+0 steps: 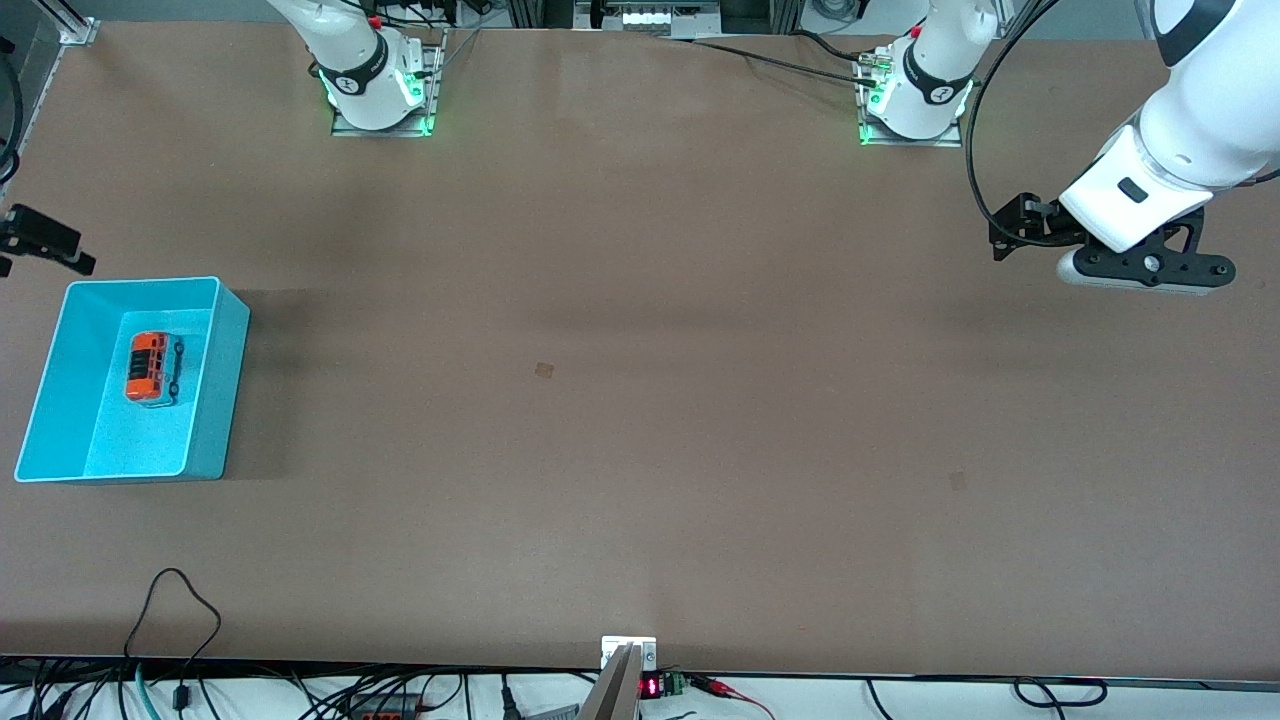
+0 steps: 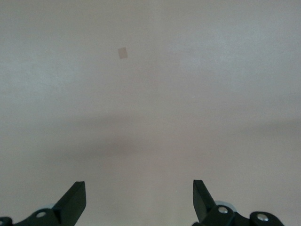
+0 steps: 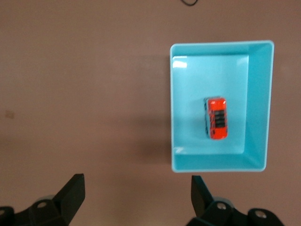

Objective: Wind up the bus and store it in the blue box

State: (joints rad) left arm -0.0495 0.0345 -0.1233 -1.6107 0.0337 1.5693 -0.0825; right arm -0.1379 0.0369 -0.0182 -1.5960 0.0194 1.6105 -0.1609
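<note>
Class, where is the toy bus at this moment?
In the front view the bus lies inside the blue box, on its floor, at the right arm's end of the table; no gripper touches it.

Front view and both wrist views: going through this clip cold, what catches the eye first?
The blue box stands out on the brown table at the right arm's end, with the orange bus lying inside on its floor. The left pincer hangs open over bare table at the left arm's end. The right pincer is open too, above the table beside the box, holding nothing.
</note>
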